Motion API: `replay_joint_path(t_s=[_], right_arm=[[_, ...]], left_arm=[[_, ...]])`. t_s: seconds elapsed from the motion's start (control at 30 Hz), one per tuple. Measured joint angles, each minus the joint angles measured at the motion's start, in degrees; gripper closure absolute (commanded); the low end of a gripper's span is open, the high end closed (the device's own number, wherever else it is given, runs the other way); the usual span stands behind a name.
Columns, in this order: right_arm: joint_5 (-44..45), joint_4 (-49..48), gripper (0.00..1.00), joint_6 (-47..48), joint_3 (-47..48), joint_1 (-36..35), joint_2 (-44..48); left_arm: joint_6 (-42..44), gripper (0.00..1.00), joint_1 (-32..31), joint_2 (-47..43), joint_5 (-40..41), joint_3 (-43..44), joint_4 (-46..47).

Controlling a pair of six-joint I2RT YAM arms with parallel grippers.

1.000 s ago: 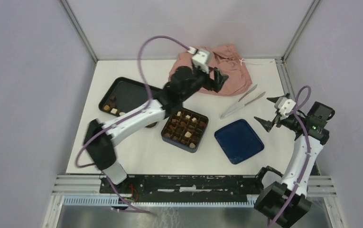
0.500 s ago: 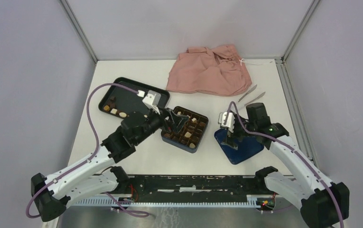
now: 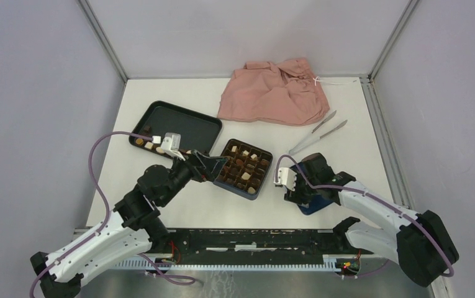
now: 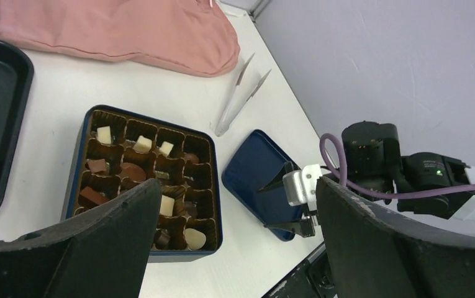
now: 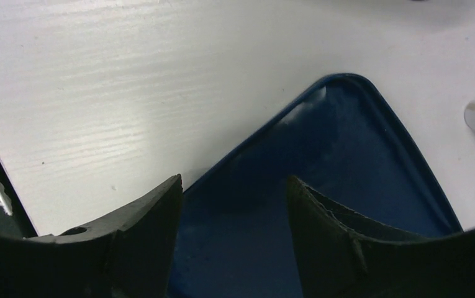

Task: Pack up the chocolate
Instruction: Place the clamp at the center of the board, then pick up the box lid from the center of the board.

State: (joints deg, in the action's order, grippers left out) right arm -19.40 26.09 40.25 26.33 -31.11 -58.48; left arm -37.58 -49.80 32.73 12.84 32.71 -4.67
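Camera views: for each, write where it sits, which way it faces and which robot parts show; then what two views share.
Top external: above and behind, looking down on the table; both arms show.
Left wrist: on the left arm, looking across the chocolate box at the right arm; open left gripper shows.
Right wrist: close above the blue lid, looking down; right gripper frames it.
Shared: the blue lid, in all three.
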Motion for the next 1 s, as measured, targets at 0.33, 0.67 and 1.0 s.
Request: replay_joint_path(t_s=[0.33,0.67,1.0], right_arm=[[-1.0,-3.6,0.44,-2.7,1.1,-2.0,-5.3],[-4.7,-1.2,0.38,-4.1,5.7,-2.3,-8.7],[0.8,-0.8,0.44,-17.0,8.5,-2.5,-12.4]], left_arm=[[-0.5,0.05,0.0,-6.2,5.4,-2.5,-3.9],[-0.4,0.12,0.0,-2.6,7.5,-2.8,-6.6],[-1.8,0.22,0.0,3.7,14.6,-1.8,-16.2]])
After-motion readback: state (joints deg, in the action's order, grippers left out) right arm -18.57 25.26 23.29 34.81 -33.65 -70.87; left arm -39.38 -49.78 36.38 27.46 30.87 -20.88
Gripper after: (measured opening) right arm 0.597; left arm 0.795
